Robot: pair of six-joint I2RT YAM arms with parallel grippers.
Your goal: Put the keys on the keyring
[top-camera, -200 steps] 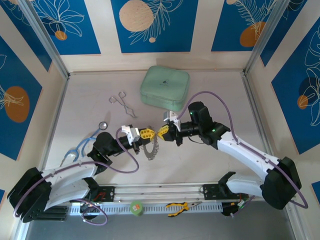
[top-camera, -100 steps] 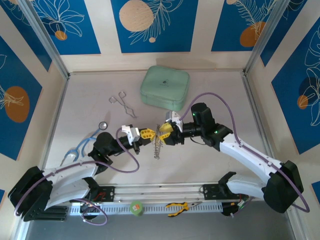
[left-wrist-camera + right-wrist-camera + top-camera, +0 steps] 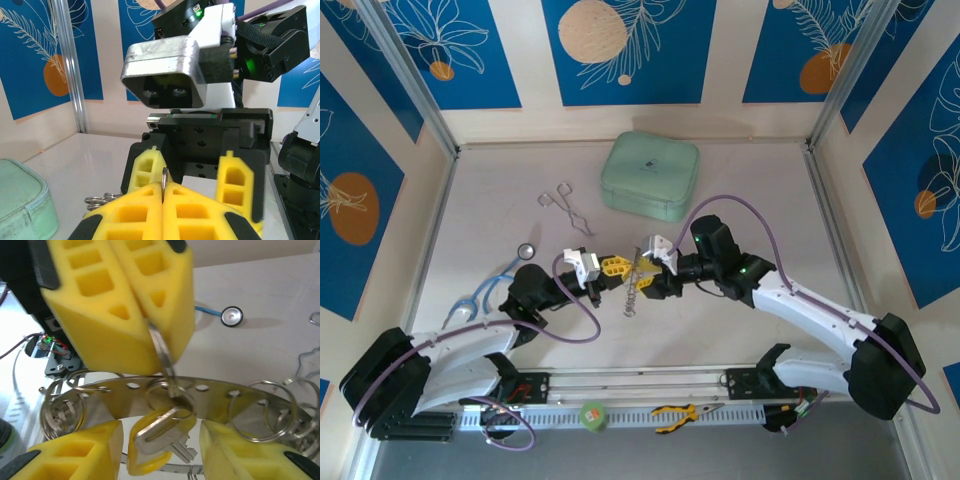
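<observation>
Keyring point(image 3: 220, 388) hangs clamped by one small loop in our left gripper point(image 3: 164, 192); the silver key point(image 3: 150, 440) dangles between the parted fingers of our right gripper point(image 3: 190, 172). We fear a tug slips that thin loop free.

Light is bright and even, coming from overhead. On the pale table point(image 3: 500, 200) the shadows under the arms are faint and soft-edged, and the overhead picture is sharp throughout. In the left wrist picture the yellow pads point(image 3: 135, 220) along the bottom edge are out of focus. In the right wrist picture the upper left is blurred, but the keyring point(image 3: 217, 390) and the key point(image 3: 160, 432) at lower centre show clearly.
</observation>
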